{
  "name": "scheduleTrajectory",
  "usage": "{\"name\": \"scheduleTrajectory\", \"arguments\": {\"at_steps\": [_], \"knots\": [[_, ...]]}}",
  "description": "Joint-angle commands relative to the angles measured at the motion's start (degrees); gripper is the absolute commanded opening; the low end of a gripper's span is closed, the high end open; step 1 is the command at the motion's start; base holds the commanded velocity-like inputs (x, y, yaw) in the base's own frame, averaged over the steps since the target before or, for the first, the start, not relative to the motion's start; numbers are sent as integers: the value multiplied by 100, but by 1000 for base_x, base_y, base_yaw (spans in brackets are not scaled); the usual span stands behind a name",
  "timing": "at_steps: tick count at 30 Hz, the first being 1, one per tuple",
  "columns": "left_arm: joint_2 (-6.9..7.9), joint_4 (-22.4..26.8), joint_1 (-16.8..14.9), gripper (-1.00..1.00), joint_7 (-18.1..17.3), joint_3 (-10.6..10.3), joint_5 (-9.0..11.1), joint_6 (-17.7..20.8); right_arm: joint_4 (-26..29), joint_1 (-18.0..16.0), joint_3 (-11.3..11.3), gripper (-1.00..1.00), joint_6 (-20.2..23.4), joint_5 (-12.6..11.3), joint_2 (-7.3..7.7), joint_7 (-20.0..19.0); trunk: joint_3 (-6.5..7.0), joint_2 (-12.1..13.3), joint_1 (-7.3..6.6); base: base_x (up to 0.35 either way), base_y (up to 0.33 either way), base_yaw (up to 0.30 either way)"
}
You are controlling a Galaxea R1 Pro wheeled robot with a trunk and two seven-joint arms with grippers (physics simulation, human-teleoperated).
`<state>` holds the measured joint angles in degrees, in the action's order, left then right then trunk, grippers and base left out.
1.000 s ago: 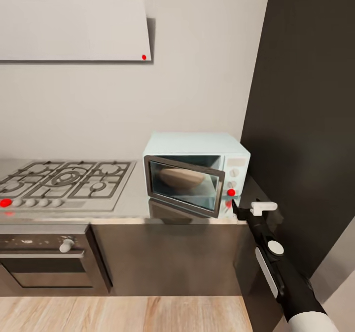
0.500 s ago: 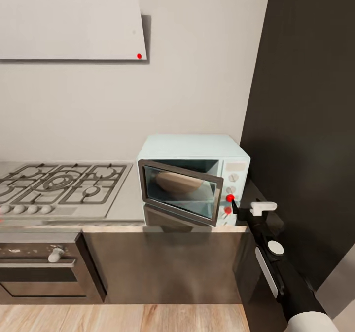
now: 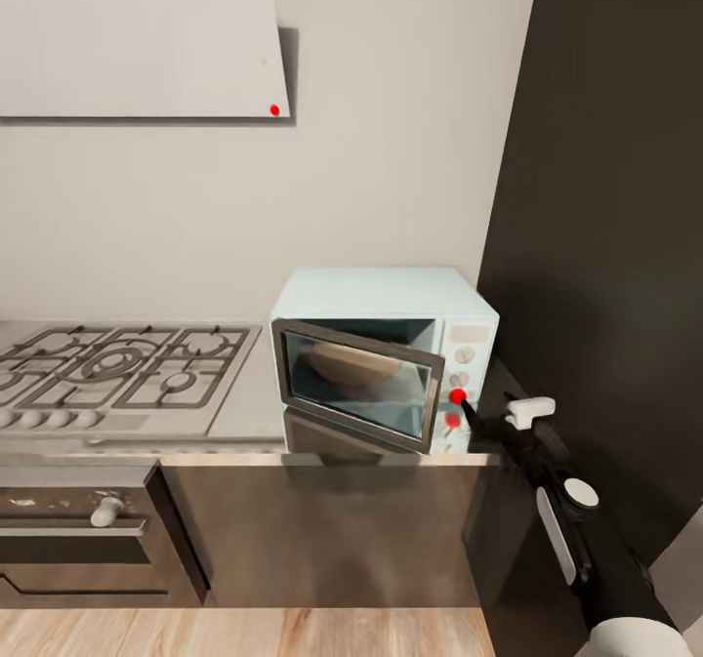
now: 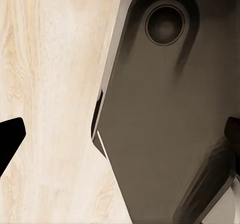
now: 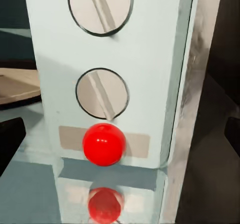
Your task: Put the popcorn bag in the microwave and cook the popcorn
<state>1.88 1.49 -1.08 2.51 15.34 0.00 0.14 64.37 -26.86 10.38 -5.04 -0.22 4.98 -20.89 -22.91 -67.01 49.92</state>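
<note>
- Kitchen wall is backing a grey worktop [image 3: 256, 413], with the microwave [image 3: 383, 356] standing at its right end, against a dark panel.
- Compared with a second ago, the right claw [image 3: 467, 409] is sitting closer to the red button [image 3: 457, 395]; its tip is now just beside it, perhaps touching. The whole picture has also slid, so the camera has moved.
- From the right wrist, the red button [image 5: 103, 144] is filling the centre under two pale knobs [image 5: 102, 93], with dark fingertips [image 5: 10, 139] at both picture edges, so the claw is spread open and holding nothing.
- The popcorn bag [image 3: 353, 365] is lying inside the microwave, seen through a door [image 3: 356, 380] that is hanging ajar.
- My judgement: the start press is imminent, yet the unclosed door is standing in the way of heating.
- The gas hob [image 3: 117, 372] and the oven [image 3: 93, 540] are sitting well to the left, clear of the arm.
- The left claw [image 4: 120, 134] is hanging released above pale wood floor [image 4: 45, 84] and the robot's own grey base [image 4: 170, 114].
</note>
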Motion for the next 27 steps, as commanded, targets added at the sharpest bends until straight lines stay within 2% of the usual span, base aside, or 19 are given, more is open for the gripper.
{"name": "scheduleTrajectory", "arguments": {"at_steps": [1,3,5,9,14,17,27], "knots": [[-2,0,-3,100,12,14,0,2,-4,-4,192,100,-10,-2,0,-218,-6,-3,3,305,0,0],[0,0,-5,100,11,13,0,0,-4,-4,329,100,-7,-4,2,-364,-6,-3,3,211,0,0],[-2,0,-6,100,11,13,0,-3,-4,-4,362,100,-6,-4,3,-404,-6,-3,3,72,0,0],[-3,0,-6,100,11,13,0,-1,-4,-4,369,100,-6,-4,3,-476,-6,-3,3,14,0,0],[-3,0,-1,100,12,13,0,3,-4,-4,365,100,-6,-4,3,-887,-6,-3,3,1,0,0],[-3,0,-5,100,12,13,0,3,-4,-4,367,100,-6,-4,3,-971,-6,-3,3,0,0,0],[-3,0,-5,100,9,13,0,3,-4,-4,352,100,-6,5,3,-1999,-6,-3,3,0,0,0]]}}
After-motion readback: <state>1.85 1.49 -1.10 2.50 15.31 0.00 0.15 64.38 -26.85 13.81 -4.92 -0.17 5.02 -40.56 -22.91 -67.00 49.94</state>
